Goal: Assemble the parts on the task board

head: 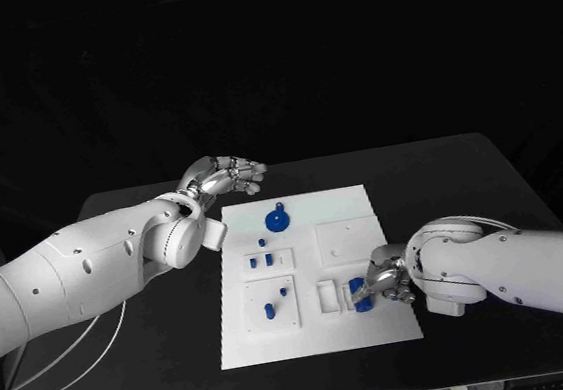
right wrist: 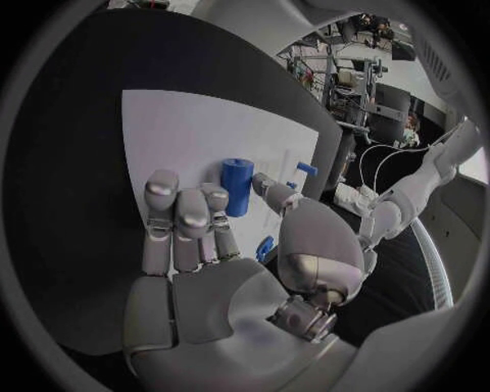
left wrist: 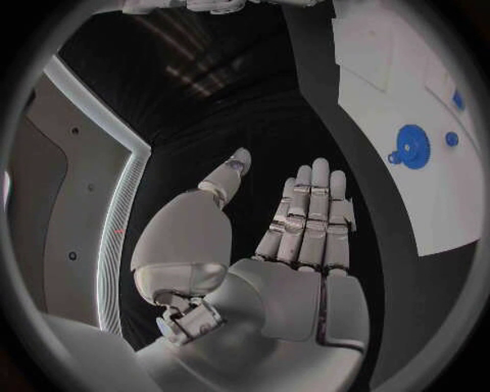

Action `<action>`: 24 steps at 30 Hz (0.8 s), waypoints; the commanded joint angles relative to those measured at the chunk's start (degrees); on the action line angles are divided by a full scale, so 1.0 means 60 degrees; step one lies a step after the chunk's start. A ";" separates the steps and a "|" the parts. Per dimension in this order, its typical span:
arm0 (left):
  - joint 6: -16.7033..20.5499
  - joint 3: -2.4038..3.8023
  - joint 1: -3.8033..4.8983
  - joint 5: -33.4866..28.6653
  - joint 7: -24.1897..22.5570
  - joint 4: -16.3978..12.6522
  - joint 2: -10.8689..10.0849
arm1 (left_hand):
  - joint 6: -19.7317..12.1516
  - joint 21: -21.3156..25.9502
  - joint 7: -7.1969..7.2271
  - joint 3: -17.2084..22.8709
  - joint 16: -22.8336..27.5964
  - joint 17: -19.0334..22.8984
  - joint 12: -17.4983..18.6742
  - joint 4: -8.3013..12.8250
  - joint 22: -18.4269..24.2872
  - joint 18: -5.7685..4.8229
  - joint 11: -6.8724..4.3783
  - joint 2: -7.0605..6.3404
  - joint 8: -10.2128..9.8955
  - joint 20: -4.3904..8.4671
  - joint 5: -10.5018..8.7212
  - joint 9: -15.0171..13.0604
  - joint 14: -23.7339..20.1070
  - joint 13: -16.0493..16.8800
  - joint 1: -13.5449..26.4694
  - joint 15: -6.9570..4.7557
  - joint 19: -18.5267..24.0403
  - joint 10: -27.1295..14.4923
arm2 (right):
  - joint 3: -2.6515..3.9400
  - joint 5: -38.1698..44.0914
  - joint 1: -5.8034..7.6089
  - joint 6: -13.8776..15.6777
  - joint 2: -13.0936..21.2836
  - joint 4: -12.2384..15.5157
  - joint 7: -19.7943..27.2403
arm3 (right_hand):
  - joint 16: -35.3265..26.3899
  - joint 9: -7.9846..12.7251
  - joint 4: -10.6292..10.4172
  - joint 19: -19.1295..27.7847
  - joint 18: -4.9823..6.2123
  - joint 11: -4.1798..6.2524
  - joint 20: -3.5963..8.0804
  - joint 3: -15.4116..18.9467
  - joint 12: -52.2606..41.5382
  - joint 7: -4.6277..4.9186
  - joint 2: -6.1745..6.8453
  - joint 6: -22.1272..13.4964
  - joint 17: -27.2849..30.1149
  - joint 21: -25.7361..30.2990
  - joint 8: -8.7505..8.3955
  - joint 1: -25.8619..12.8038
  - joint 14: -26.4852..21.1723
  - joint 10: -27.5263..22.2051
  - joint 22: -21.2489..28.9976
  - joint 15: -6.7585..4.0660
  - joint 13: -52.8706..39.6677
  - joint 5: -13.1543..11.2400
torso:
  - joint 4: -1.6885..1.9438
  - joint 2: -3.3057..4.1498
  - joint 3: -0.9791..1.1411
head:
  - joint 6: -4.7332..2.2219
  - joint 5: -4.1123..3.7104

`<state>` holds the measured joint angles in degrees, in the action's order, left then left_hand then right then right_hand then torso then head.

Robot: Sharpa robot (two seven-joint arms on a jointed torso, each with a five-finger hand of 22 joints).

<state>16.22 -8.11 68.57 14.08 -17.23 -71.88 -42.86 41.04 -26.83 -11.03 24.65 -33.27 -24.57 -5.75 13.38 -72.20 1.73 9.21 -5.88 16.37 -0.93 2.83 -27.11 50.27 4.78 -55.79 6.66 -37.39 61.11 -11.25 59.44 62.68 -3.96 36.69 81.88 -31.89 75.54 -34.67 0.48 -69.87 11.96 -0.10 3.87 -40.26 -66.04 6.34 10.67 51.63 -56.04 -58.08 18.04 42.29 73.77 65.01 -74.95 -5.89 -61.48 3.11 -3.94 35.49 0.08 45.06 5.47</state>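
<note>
One task board [head: 310, 276], mid-table [head: 152, 379]. Blue parts on it: 1 gear-like disc [head: 278, 220] near the far edge, approx. 4 small pegs on its left side. Right hand [head: 385, 284], near edge, is at a blue cylinder [right wrist: 237, 184]. Left hand [head: 225, 176] past the far-left corner, fingers straight, holding nothing.

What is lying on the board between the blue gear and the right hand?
In the head view, a raised white square panel lies between the blue gear and the right hand on the task board; its top looks bare.

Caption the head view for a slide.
Right hand at a blue part on the board; left hand open beyond its far corner.
</note>
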 commanded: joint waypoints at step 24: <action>-0.0127 0.0006 0.0007 -0.0056 -0.0049 -0.0004 -0.0011 | -0.0062 0.0065 -0.0221 -0.0021 0.0058 -0.0031 0.0058 -0.0038 -0.0025 0.0112 0.0057 -0.0009 0.0065 -0.0028 0.0016 0.0016 0.0033 -0.0002 0.0088 0.0032 -0.0056 0.0013 | -0.0016 -0.0329 0.0386 -0.0067 0.0229 0.0380 -0.0253 | -0.0074 -0.0055 -0.0019 -0.0009 0.0507 0.0061 -0.0011 -0.0120 0.0000 -0.0021 0.0008 0.0183 -0.0050 -0.0070 0.0062 -0.0177 0.0014 0.0041 -0.0119 -0.0094 -0.0019 -0.0051 | 0.0005 0.0001 -0.0014 | -0.0029 0.0026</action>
<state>16.16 -8.11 68.57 14.07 -17.15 -71.76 -43.00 41.04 -26.83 -11.03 24.65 -33.27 -24.68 -5.75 13.38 -72.30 1.72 9.21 -5.88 16.37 -0.93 2.83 -27.06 50.27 4.78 -55.79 6.66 -37.39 61.11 -11.35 58.31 65.00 -3.22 38.12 84.20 -33.07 75.32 -34.95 0.40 -69.79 11.96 0.12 3.76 -40.81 -65.99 6.03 10.70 52.20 -56.28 -58.12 18.24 41.78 73.93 65.23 -74.95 -6.03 -61.52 3.11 -3.92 35.49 0.03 44.92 5.63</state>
